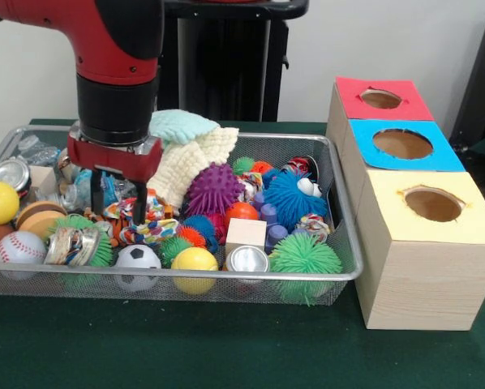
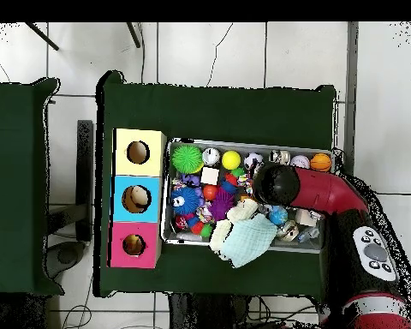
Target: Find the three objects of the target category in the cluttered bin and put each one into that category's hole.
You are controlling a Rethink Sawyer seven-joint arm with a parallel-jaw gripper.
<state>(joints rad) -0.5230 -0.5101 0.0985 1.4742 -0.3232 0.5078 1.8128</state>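
My gripper [image 1: 117, 201] hangs inside the left half of the wire bin [image 1: 340, 203], open, its dark fingers [image 1: 138, 207] straddling a multicoloured rope toy [image 1: 145, 232] without closing on anything. In the overhead view the arm's wrist [image 2: 277, 182] hides the gripper. Beside the bin stands a wooden box with three holes: red [image 1: 381, 99], blue [image 1: 402, 143] and yellow [image 1: 433, 204]; from above they are yellow, blue [image 2: 136, 199] and red. The bin [image 2: 169, 147] is packed with mixed toys.
The clutter includes a purple spiky ball [image 1: 213, 189], a blue fuzzy ball [image 1: 291, 198], a green one [image 1: 305, 258], a yellow ball [image 1: 194, 260], a soccer ball [image 1: 137, 258], a baseball [image 1: 19, 245], a wooden cube [image 1: 246, 232], tins [image 1: 248, 259] and folded cloths [image 1: 190, 150].
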